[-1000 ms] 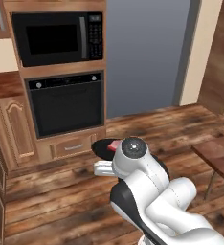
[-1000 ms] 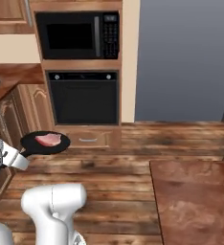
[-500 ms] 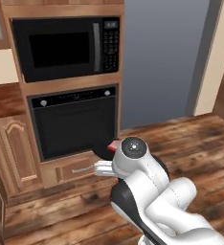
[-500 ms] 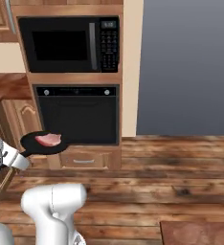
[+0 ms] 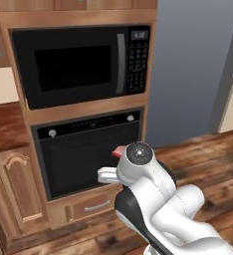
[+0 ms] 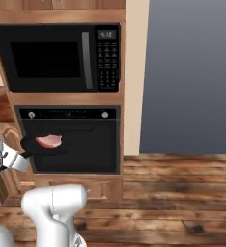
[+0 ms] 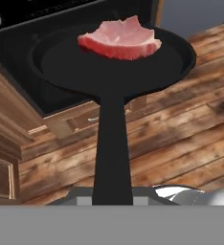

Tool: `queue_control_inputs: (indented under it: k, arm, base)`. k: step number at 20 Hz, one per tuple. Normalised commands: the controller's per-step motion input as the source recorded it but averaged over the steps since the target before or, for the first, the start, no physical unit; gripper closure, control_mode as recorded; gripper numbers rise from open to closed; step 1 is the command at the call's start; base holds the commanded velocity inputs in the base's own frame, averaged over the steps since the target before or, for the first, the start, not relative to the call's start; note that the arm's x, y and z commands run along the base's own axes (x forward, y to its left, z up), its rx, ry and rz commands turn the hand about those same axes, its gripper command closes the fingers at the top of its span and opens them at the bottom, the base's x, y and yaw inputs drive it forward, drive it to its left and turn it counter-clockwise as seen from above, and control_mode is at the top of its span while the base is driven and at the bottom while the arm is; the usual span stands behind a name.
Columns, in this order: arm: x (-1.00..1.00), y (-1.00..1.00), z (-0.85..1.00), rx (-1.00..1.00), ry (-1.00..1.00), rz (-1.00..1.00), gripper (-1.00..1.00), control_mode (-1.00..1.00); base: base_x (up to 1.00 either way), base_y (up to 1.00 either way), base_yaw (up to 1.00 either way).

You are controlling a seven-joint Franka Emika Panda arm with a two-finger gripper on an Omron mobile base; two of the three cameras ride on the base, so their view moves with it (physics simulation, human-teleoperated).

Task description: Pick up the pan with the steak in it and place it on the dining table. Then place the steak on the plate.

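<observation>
Wooden flooring lies below the claw (image 7: 113,198), which is clamped on the handle of the pan (image 7: 109,64); ahead, the soft steak (image 7: 119,38) is judged likely to slide.

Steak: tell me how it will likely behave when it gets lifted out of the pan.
The steak looks like a thin raw slab, so it would probably sag. Its glossy surface suggests it is slippery. It lies loose toward the far rim of the pan, so tilting may slide it.
</observation>
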Motion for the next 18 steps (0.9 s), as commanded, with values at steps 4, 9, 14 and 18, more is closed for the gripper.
queue_control_inputs:
  k: [4, 9, 14, 18]
  arm:
    - [0.00, 0.00, 0.00, 0.00, 0.00, 0.00, 1.00, 1.00]
    - [0.00, 0.00, 0.00, 0.00, 0.00, 0.00, 1.00, 1.00]
    - [0.00, 0.00, 0.00, 0.00, 0.00, 0.00, 1.00, 1.00]
    - [0.00, 0.00, 0.00, 0.00, 0.00, 0.00, 1.00, 1.00]
  base:
    - [0.65, -0.12, -0.21]
    - [0.02, -0.34, -0.46]
    - [0.01, -0.16, -0.49]
    - [0.00, -0.01, -0.50]
